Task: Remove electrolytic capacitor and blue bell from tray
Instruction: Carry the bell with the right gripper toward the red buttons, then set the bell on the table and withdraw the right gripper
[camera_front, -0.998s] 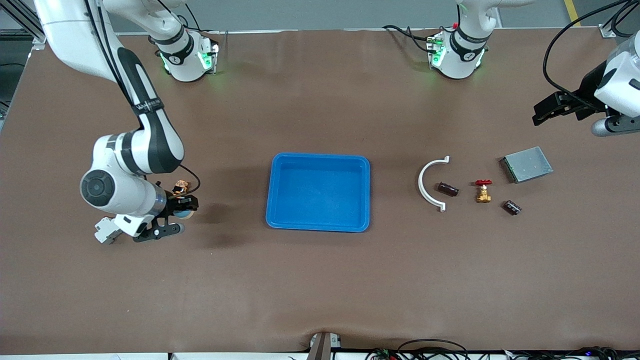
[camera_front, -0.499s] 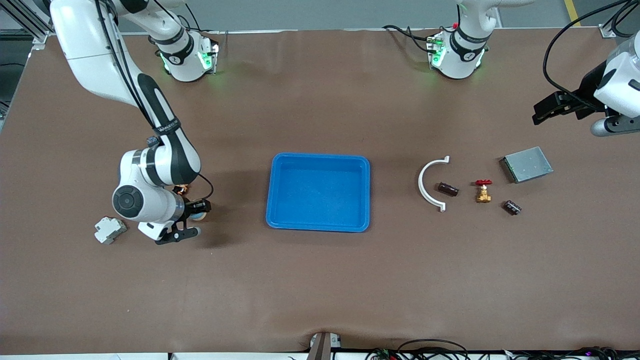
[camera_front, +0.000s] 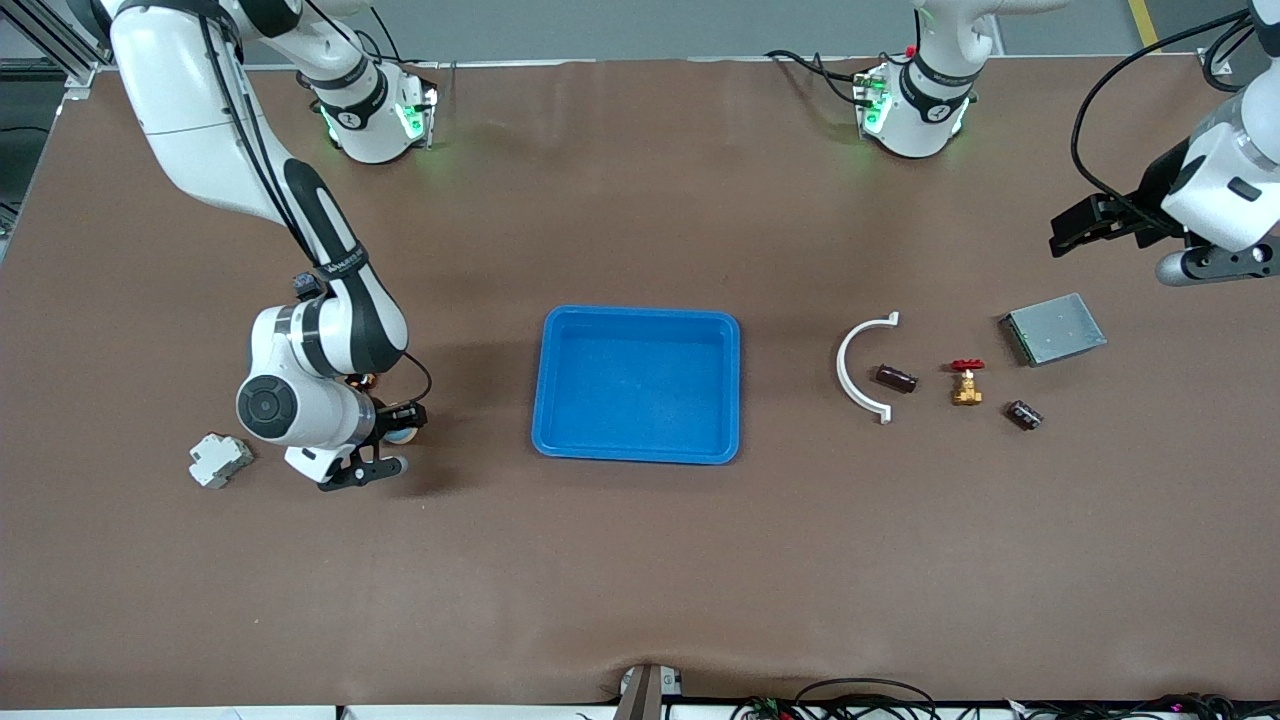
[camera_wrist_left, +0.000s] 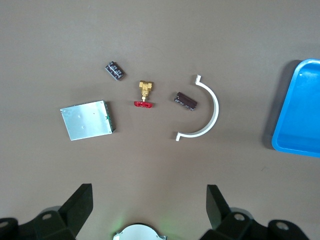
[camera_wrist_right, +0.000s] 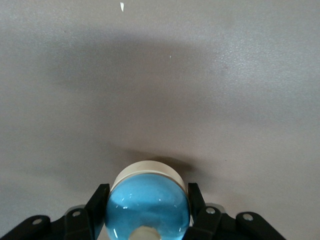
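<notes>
Blue bell (camera_wrist_right: 147, 206) sits pinched in your right gripper (camera_front: 392, 430), low over bare brown worktop (camera_front: 640, 560) toward the right arm's end, well clear of the tray (camera_front: 637, 449). Tray looks empty; a dark capacitor (camera_front: 897, 378) already lies beside the white curved clip (camera_front: 852, 368). Set-down is straight below, with plenty of room. Left gripper (camera_front: 1085, 222) waits spread above the metal plate (camera_front: 1054, 329).

The left gripper (camera_wrist_left: 149, 200) is being held wide open above the table; a white arc (camera_wrist_left: 204, 111), capacitor (camera_wrist_left: 185, 101), valve (camera_wrist_left: 144, 93) and tray (camera_wrist_left: 298, 112) are being framed.
</notes>
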